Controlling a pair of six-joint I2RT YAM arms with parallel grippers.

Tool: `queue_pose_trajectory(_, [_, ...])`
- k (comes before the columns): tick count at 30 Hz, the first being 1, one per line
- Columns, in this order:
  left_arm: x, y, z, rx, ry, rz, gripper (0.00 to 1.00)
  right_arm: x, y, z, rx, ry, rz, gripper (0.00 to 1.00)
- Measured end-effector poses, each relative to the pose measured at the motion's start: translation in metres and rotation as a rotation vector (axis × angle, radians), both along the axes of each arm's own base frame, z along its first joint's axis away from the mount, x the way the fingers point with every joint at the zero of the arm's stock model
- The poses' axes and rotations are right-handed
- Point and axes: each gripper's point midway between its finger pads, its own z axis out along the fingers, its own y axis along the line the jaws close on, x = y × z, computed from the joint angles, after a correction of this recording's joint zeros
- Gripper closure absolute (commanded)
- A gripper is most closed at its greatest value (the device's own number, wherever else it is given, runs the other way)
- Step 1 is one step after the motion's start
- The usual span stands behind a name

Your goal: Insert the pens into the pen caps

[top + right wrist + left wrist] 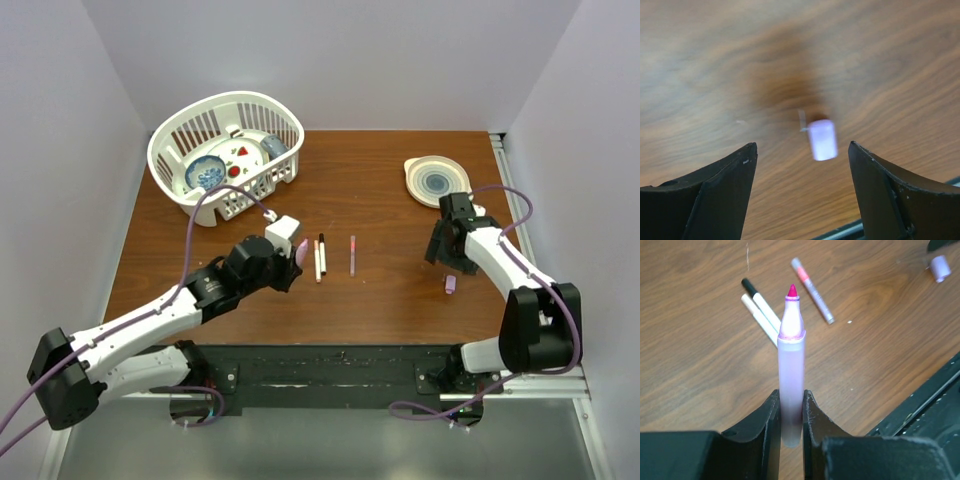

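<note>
Left gripper [790, 415] clamps the stiff lilac pen [791, 365] by its barrel; right gripper [802, 165] gapes near the light, probably roll-prone cap [822, 139], best pinched midway.

I count four pens: one lilac pen [791, 390], two white pens [762, 307] [756, 316], one pinkish pen [812, 290]. One loose cap [821, 140], one basket [250, 190], several plates [437, 180].

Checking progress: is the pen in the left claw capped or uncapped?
Uncapped. The lilac pen in the left claw shows a bare magenta tip; a lilac cap lies apart on the table.
</note>
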Motion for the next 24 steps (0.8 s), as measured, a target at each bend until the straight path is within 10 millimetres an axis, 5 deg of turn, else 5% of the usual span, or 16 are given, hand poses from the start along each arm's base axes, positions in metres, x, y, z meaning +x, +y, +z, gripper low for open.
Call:
queue_pose_trajectory(4, [-0.001,-0.003,0.015,-0.029,-0.016,-0.013,1.00,-0.015,-0.012,-0.018,0.029,0.073,-0.024,0.24])
queue_pose_trajectory(12, [-0.007,-0.003,0.020,-0.046,-0.016,-0.034,1.00,-0.023,-0.002,-0.046,0.115,0.169,-0.003,0.34])
queue_pose_trajectory(18, [-0.007,-0.003,0.024,-0.057,-0.023,-0.036,1.00,-0.021,0.000,-0.048,0.133,0.170,0.010,0.54])
queue_pose_trajectory(24, [-0.008,-0.001,0.033,-0.079,-0.045,-0.034,1.00,-0.020,0.004,-0.051,0.156,0.176,0.020,0.61])
